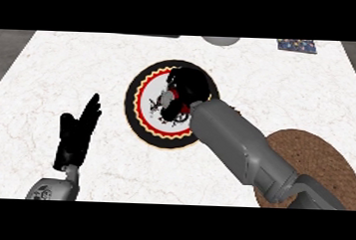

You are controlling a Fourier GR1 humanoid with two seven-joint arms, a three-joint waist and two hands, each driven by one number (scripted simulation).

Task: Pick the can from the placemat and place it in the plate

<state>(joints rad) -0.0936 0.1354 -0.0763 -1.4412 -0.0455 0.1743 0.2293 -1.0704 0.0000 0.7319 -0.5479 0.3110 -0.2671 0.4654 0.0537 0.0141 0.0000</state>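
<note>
Already the right hand [183, 87] is over the decorated plate [141, 93], fingers curled round the can [165, 102] (mostly hidden). Carrying looks done; release remains. Behind, the brown placemat [323, 157] lies bare. The left hand [76, 131] rests spread.

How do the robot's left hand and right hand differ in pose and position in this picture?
The left hand rests open with straight fingers over bare counter, while the right hand curls over the plate. The left hand shows only a short stretch of forearm; the right hand's long grey forearm crosses the brown placemat. Both hands are black. The can is mostly hidden.
</note>
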